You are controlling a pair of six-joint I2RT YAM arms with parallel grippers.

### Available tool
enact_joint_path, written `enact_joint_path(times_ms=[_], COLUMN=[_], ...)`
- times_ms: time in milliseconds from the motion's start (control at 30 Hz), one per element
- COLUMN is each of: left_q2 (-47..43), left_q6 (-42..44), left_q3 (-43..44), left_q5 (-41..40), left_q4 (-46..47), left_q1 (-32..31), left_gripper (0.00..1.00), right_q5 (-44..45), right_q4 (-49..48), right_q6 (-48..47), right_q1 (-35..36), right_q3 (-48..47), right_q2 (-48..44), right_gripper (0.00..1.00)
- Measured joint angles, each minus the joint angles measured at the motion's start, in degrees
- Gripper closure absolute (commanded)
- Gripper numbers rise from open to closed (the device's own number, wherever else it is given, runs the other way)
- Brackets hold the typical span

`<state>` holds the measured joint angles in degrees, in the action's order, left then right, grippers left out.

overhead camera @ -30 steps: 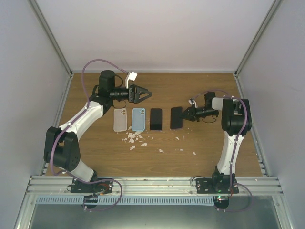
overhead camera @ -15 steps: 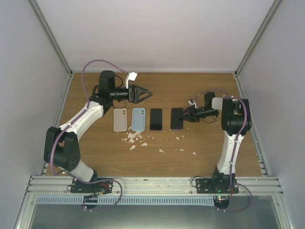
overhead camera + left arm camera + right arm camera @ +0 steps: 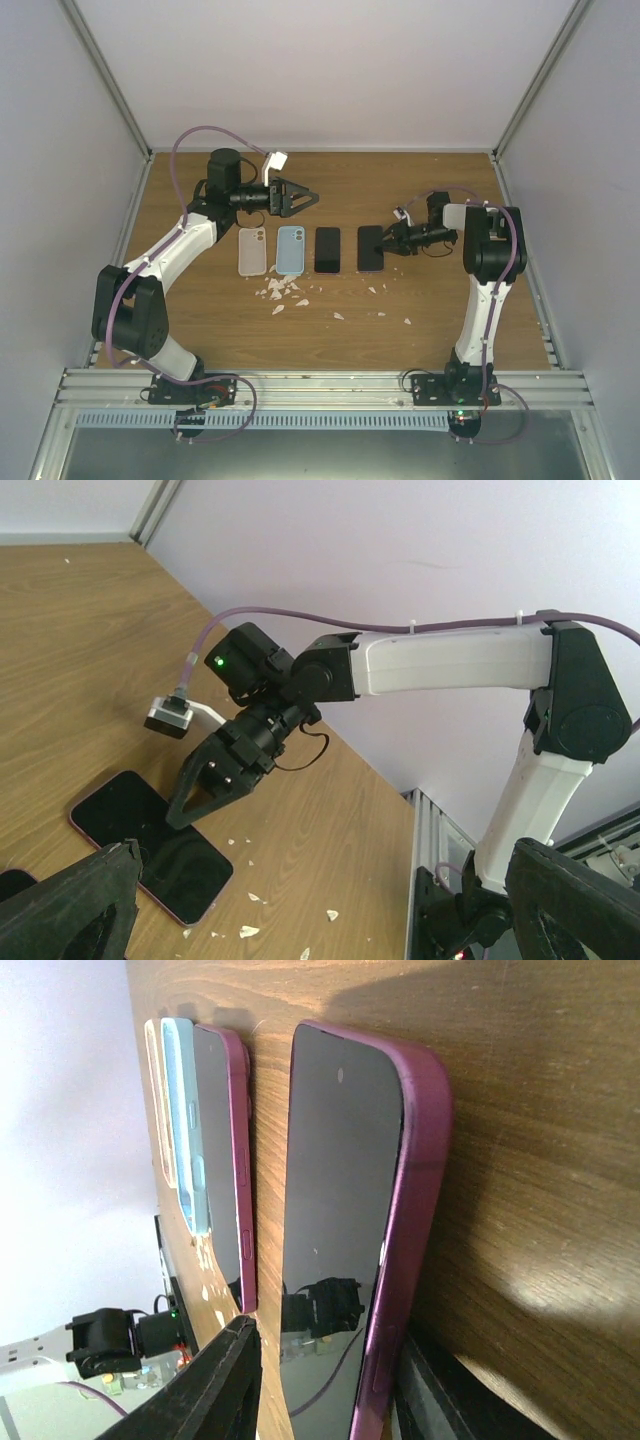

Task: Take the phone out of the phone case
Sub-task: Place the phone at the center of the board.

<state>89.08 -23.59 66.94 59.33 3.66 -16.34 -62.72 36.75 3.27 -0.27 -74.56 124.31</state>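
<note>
Near end of the phone (image 3: 340,1210) cut off, left hand (image 3: 322,850) half out of view, white bits (image 3: 285,292) too small to name

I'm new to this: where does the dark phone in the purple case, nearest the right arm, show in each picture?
Top view: the phone is rightmost in the row of four, mid-table.
Left wrist view: lower left, flat on the wood.
Right wrist view: fills the centre, seen lengthwise.
Shared landmark: the right hand, close by this phone in every view.
</note>
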Motion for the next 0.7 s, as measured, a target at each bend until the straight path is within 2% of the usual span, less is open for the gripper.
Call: enact_joint_path(times_ms=[100,367,567,633,700], left_q2=[0.0,0.0,0.0,0.0,0.0], left_q6=[0.0,-0.02,-0.04,-0.04,-0.04], left_q3=[0.0,0.0,0.0,0.0,0.0], left_q5=[0.0,0.0,0.0,-0.02,0.0], left_q4=[0.02,0.02,0.02,0.02,0.02], left_q1=[0.0,0.0,0.0,0.0,0.02], left_gripper=[0.01,0.01,0.01,0.01,0.01], right_q5=[0.11,-0.42,0.76,1.18,1.46], right_q4=[0.02,0.72,0.35,0.2,-0.15], right_q6=[0.0,0.28,0.28,0.46,0.68], right_q1=[0.0,0.17,0.59,1.03,1.42], right_q3=[-0.04,-0.66,-0.63,-0.55,-0.31], right_q2=[0.0,-0.85,-2.73,-3.3,-4.04], right_gripper=[0.59,0.29,0.12,0.01,0.0])
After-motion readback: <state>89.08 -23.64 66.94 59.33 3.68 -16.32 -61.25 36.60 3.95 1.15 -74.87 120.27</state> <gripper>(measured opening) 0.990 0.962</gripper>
